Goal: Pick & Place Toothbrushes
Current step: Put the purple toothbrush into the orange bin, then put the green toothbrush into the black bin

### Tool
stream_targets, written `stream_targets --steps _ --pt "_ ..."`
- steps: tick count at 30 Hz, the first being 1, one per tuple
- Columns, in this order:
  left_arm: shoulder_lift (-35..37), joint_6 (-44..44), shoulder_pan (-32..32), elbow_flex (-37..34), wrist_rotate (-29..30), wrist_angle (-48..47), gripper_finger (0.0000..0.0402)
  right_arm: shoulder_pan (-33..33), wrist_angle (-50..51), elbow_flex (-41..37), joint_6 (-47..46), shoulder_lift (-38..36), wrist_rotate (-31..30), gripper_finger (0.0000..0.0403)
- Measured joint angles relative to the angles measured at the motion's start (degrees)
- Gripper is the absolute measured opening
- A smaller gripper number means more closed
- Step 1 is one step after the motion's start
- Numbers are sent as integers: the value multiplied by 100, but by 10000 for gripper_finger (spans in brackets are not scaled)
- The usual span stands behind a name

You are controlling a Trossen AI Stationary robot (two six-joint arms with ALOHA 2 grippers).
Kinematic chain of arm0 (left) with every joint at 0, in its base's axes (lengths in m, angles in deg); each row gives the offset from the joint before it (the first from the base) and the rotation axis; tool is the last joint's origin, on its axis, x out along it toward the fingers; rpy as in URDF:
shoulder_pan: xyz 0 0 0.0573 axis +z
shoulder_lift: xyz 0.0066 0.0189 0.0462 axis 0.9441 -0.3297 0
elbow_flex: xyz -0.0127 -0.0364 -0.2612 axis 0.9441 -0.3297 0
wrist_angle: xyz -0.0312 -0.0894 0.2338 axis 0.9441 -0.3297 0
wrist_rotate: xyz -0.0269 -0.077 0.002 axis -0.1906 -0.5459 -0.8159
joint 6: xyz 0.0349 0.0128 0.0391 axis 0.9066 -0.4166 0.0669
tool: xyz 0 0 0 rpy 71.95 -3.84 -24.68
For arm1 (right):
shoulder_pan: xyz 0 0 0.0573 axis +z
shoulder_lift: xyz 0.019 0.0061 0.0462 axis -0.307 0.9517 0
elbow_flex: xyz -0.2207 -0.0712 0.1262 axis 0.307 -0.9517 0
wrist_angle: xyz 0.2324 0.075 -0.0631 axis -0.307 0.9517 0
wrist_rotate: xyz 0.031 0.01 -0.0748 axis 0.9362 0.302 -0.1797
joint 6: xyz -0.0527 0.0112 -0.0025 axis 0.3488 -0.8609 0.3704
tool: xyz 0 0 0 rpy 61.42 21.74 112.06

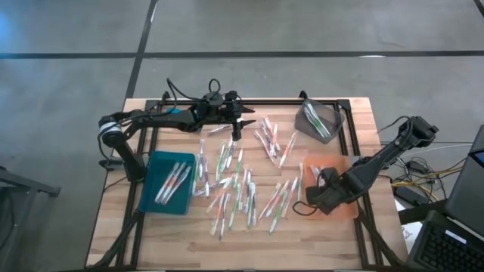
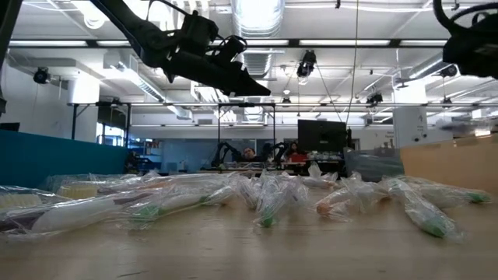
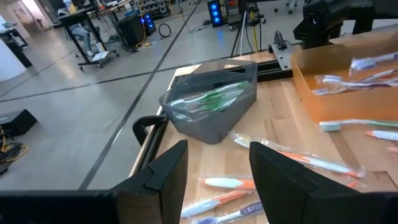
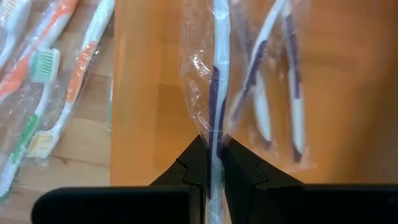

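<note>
- Sorting toothbrushes [image 1: 238,193] by colour into trays, by the look of it: most lying loose in clear wrappers across the middle of the table [image 1: 166,242].
- Gripping a purple-and-white wrapped toothbrush [image 4: 216,112] between the nearly closed fingers of the right gripper [image 4: 211,162], directly above the orange tray [image 1: 344,213] near the table's front right corner.
- Showing three more purple brushes [image 4: 283,106] already lying in that tray, so placing looks to be the step in hand on this side.
- Hovering with the left gripper [image 1: 236,127] near the table's back edge, fingers [image 3: 165,171] parted and holding nothing, above orange and white brushes [image 3: 227,199].
- Facing the grey bin [image 3: 214,106] at the back right corner, with green brushes inside it; the teal tray [image 1: 168,183] at the front left holding a few more.
- Calling next, probably, for lowering the right gripper a little and opening it so the wrapped brush drops beside its mates without the wrapper clinging to the fingers.
- Calling, for the left arm, for choosing one brush beneath, descending and closing across its handle rather than on loose wrapper.
</note>
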Motion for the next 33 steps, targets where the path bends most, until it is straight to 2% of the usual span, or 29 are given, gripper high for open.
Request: stream_targets --steps 11,18,33 --pt "0 -17 0 0 -7 -7 177 0 -240 -840 -161 -16 11 24" --pt "0 -26 0 0 -9 -13 177 0 -267 -1089 -362 -15 15 27" --pt "0 -29 0 0 -11 -15 177 -2 -236 -1085 -409 -79 70 137"
